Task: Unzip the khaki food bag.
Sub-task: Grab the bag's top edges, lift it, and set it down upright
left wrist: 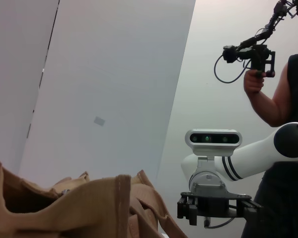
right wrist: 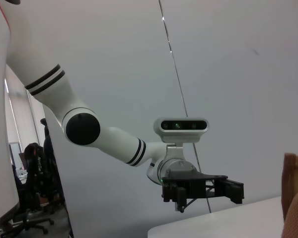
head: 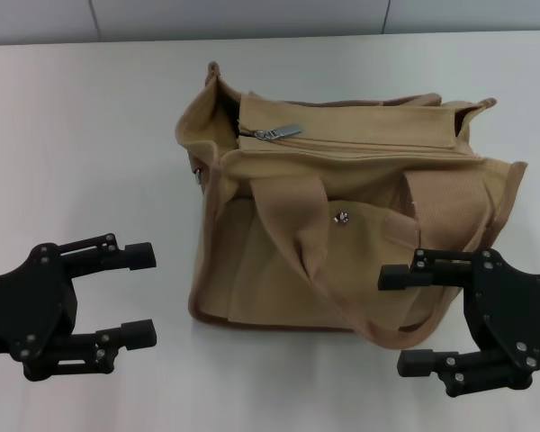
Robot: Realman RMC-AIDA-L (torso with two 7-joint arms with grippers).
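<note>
We see the bag [head: 342, 225] lying on a white table [head: 90, 144], between our 2 grippers and a little beyond their fingertips. It is a tan canvas bag with darker brown edging at the base. The top of the bag faces away from us and the zipper looks closed along most of its length. The silver pull [head: 279, 133] rests at the end of the zipper that is on the side of our left gripper. 1 wide handle [head: 315, 261] lies flat over the front pocket, and a small metal snap [head: 342, 216] sits on this pocket.

The left gripper [head: 139, 295] is near the left side of the bag but not touching it. Its 2 fingers are wide apart and hold nothing; bare table shows between them. The right gripper [head: 412, 320] is at the right front corner of the bag. Its 2 fingers are also wide apart and hold nothing. The upper fingertip [head: 396, 275] overlaps the bag in the head view, but we cannot tell if it touches the cloth.

The table is plain and smooth. Behind it stands a pale grey wall [head: 252, 16] with thin vertical seams. In the left wrist view, a person [left wrist: 283, 99] stands behind the right arm and holds up a black camera rig [left wrist: 251, 54]. In the right wrist view, office chairs stand far back in the room.
</note>
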